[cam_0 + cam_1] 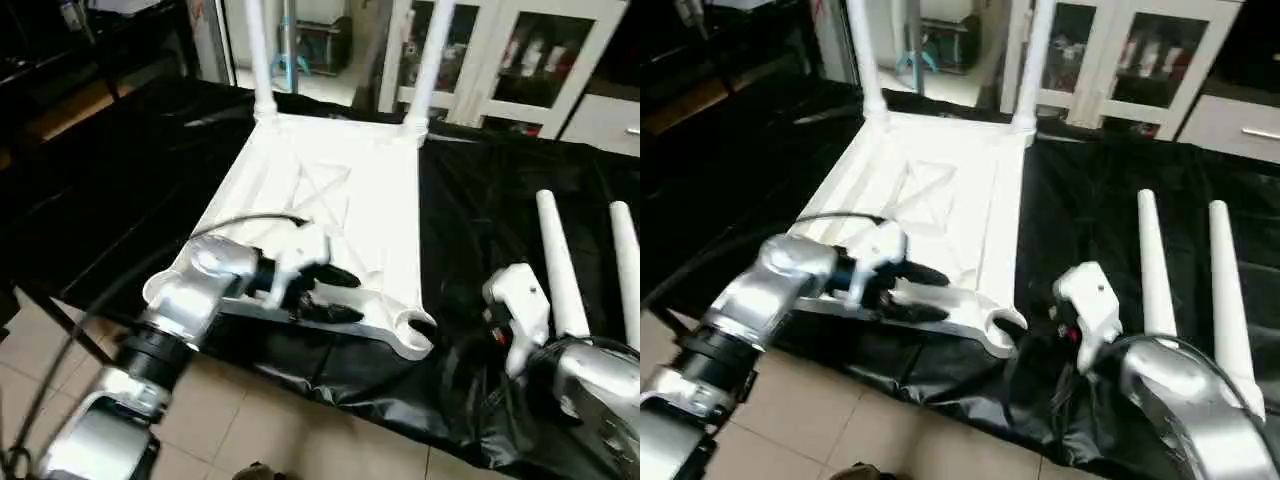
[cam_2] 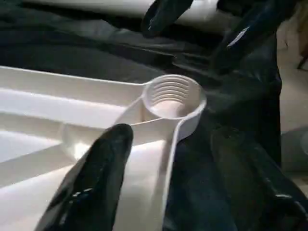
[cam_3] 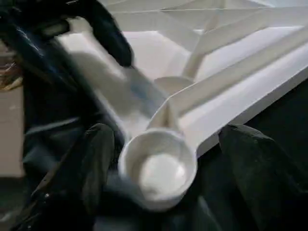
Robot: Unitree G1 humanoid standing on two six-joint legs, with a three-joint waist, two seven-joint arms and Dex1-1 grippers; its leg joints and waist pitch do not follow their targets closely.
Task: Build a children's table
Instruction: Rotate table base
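On the black-covered worktop [image 1: 480,210], the white tabletop [image 1: 340,200] is lying underside up, its X-shaped ribs facing the ceiling. Two legs [image 1: 258,50] are standing upright in the two far corner sockets, and two loose legs [image 1: 560,265] are lying side by side on the black sheet to the right, well apart from the tabletop. No writing or label is showing anywhere that I can read. The near right socket [image 1: 415,330] is sitting empty, close to the worktop's near edge, with tiled floor [image 1: 230,420] below. The left end effector [image 1: 325,295] is hovering open over the tabletop's near rim, gripping nothing. The right end effector [image 3: 161,159] is moving half open close to that empty socket, holding nothing.
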